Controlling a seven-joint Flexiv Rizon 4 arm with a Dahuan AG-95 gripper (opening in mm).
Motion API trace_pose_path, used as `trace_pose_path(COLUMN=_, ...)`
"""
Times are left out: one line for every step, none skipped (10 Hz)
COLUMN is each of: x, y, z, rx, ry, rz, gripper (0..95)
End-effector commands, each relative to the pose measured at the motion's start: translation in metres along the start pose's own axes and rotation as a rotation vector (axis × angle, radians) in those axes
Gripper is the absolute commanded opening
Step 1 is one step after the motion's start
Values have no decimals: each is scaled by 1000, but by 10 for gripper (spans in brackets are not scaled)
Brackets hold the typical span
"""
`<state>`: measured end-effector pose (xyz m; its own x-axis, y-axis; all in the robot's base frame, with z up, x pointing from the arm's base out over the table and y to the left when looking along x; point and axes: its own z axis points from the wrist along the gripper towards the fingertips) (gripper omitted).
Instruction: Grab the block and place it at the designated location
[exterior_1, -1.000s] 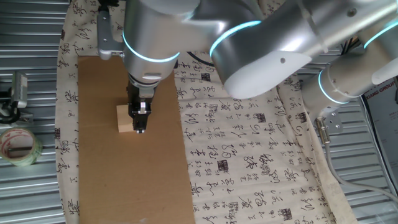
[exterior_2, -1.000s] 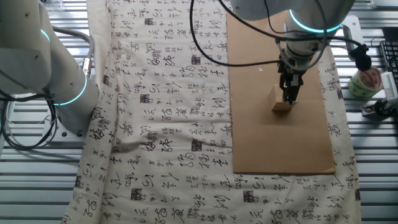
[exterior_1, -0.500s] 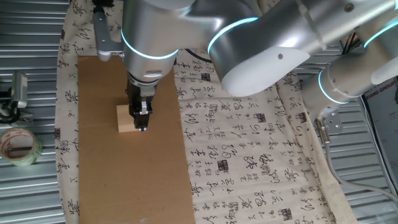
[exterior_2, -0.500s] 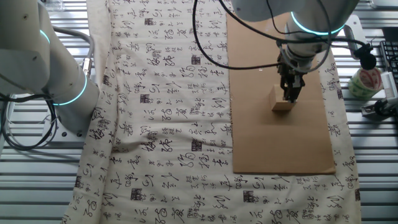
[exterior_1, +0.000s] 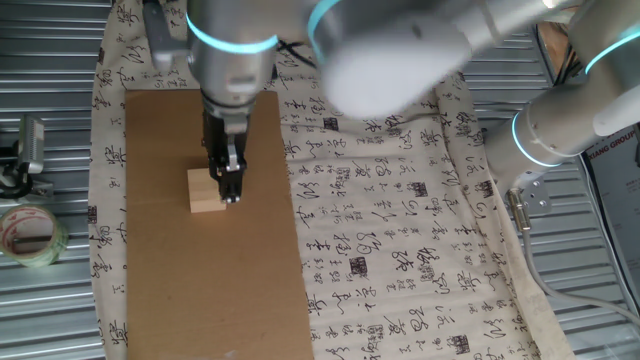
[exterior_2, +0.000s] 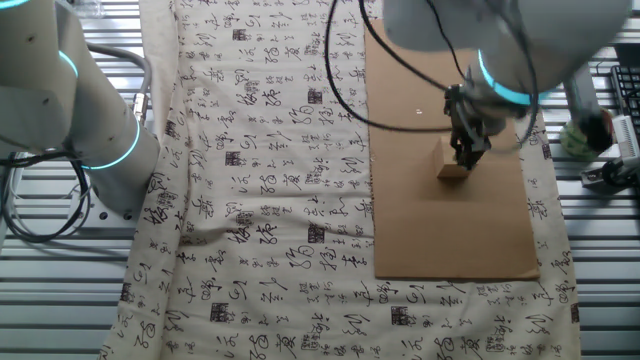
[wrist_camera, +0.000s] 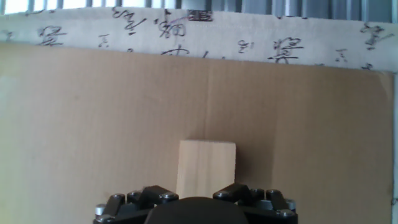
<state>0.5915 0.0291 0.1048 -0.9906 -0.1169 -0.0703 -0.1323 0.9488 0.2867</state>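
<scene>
On the brown cardboard sheet (exterior_1: 200, 260) sits the block (exterior_1: 205, 191), a small pale wooden cube with smooth sides. It rests flat on the cardboard, in the far half of the sheet as one fixed view shows it. The gripper (exterior_1: 229, 193) comes down from above on the silver arm (exterior_1: 232, 55), and its dark tip is right at the right side of the block. It looks like it touches the block there, but the pictures do not make that sure. In the other fixed view the block (exterior_2: 452, 164) sits just under the gripper (exterior_2: 466, 155), and the arm is blurry. In the hand view the block (wrist_camera: 206, 168) stands just past the black body of the hand, near the middle of the picture, with bare cardboard (wrist_camera: 87, 124) all around it. The fingers show at the bottom of the hand view, and they are wide apart, not holding the block. The little drawn circle does not show in these pictures. Under the cardboard lies a white cloth (exterior_1: 400, 230) with black writing on it. A roll of clear tape (exterior_1: 30, 235) lies on the metal table (exterior_1: 50, 310), off to the left, well apart from the block.
</scene>
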Motion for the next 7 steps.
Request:
trace_pose_path(x=1, y=3, z=0, rx=-114, ry=-27, rz=-13, gripper=760)
trace_pose_path(x=1, y=4, z=-1, rx=124, ry=-6, rz=-70, gripper=760)
trace_pose_path(x=1, y=5, z=-1, rx=294, ry=0, rz=-91, gripper=570)
trace_pose_path(x=3, y=4, z=-3, rx=292, ry=-6, rz=-52, gripper=570)
trace_pose_path(x=4, y=4, z=-4, rx=295, ry=-8, rz=-51, gripper=570)
trace_pose_path(x=5, y=3, z=-4, rx=297, ry=-8, rz=-45, gripper=570)
trace_pose_path(x=5, y=3, z=-5, rx=298, ry=-8, rz=-44, gripper=570)
